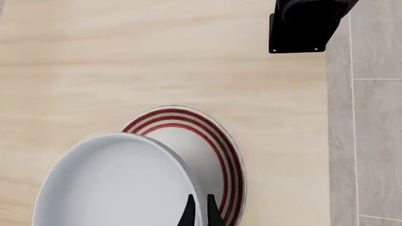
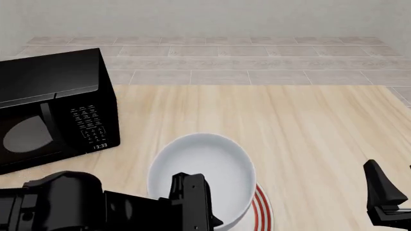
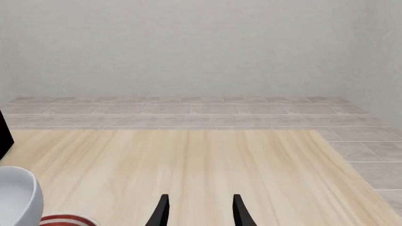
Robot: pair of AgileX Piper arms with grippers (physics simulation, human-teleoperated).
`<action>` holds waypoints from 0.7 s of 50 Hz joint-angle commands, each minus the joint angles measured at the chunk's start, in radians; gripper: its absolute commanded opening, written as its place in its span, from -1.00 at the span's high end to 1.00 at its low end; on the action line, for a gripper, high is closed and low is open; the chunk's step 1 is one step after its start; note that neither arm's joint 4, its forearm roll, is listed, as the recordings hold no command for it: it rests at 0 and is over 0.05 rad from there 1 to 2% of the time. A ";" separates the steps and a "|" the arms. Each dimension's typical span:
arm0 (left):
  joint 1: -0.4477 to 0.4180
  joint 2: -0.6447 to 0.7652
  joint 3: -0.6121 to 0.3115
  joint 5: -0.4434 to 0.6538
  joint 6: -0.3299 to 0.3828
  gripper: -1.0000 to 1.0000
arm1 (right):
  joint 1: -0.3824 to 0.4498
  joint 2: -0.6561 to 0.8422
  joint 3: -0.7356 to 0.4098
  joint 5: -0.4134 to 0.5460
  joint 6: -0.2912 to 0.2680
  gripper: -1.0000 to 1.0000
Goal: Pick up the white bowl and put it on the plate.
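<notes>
The white bowl [image 1: 113, 183] hangs partly over the red-ringed plate [image 1: 223, 150], hiding most of it. My left gripper [image 1: 201, 214] is shut on the bowl's rim, one finger inside and one outside. In the front view the bowl [image 2: 202, 168] sits low in the middle, the plate [image 2: 260, 207] peeks out at its right, and the left gripper [image 2: 207, 219] grips the bowl's near edge. I cannot tell whether the bowl touches the plate. My right gripper [image 3: 200, 213] is open and empty at the lower right [image 2: 385, 192], away from both. Its wrist view catches the bowl [image 3: 16, 197] and plate [image 3: 66, 220].
A black microwave [image 2: 51, 106] stands on the table's left side. A black part of the other arm [image 1: 308, 23] shows near the table's edge in the left wrist view. Grey tiled floor [image 2: 257, 57] lies beyond the wooden table [image 2: 308, 130].
</notes>
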 commanded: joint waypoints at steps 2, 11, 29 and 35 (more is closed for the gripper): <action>0.002 -0.007 -0.001 -0.010 0.008 1.00 | 0.000 -0.003 0.000 0.003 0.000 -1.00; -0.005 0.002 -0.002 -0.021 -0.002 1.00 | 0.000 -0.004 0.000 0.003 0.000 -1.00; -0.040 0.042 -0.009 -0.052 -0.027 1.00 | 0.000 -0.003 0.000 0.003 0.000 -1.00; -0.046 0.056 0.003 -0.070 -0.036 1.00 | 0.000 -0.003 0.000 0.003 0.000 -1.00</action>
